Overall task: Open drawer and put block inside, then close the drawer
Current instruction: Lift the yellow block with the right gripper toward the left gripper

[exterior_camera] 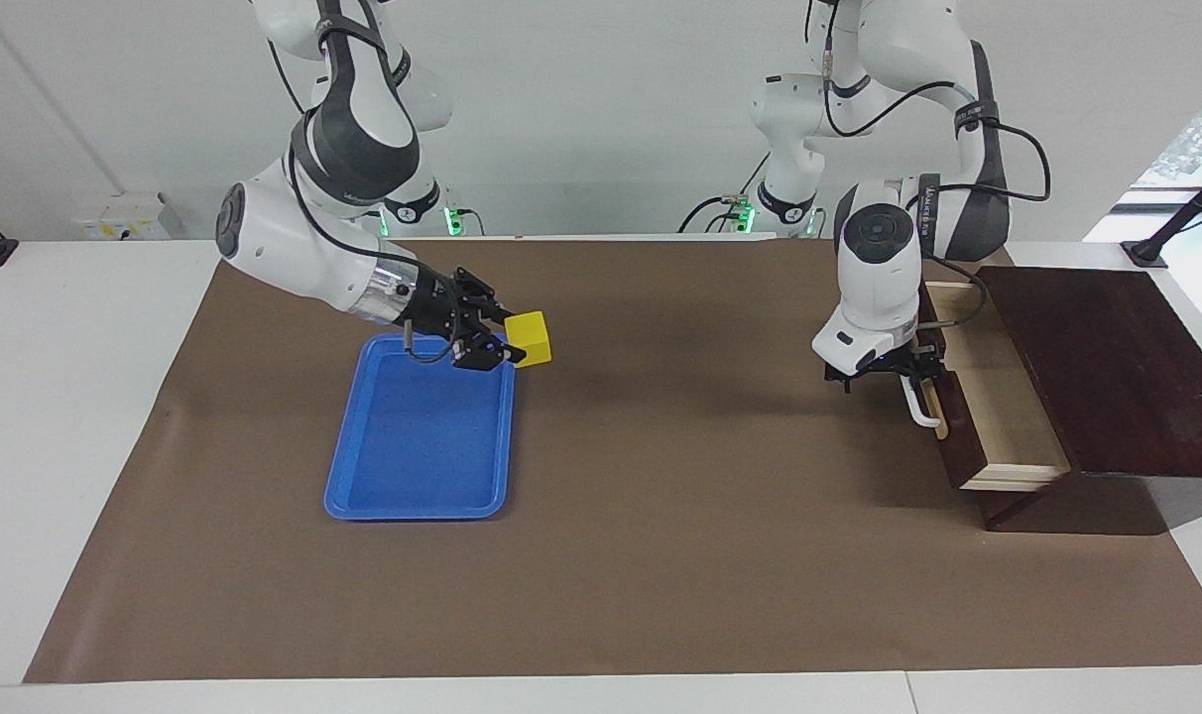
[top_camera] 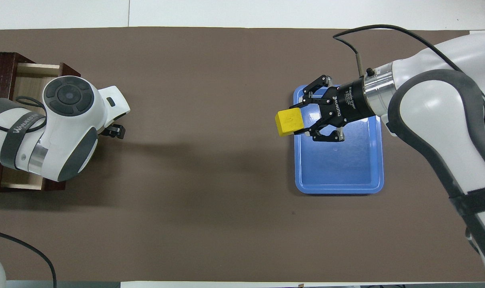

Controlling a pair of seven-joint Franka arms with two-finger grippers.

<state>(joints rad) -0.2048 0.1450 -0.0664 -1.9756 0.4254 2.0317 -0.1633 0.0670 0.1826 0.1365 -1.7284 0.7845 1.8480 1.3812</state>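
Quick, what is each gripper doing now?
Right gripper: shut on the block, over the tray's edge.
Left gripper: at the drawer handle.

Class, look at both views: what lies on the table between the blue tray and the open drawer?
Nothing: between the blue tray and the drawer only bare brown mat shows, with shadow on it, in both views.
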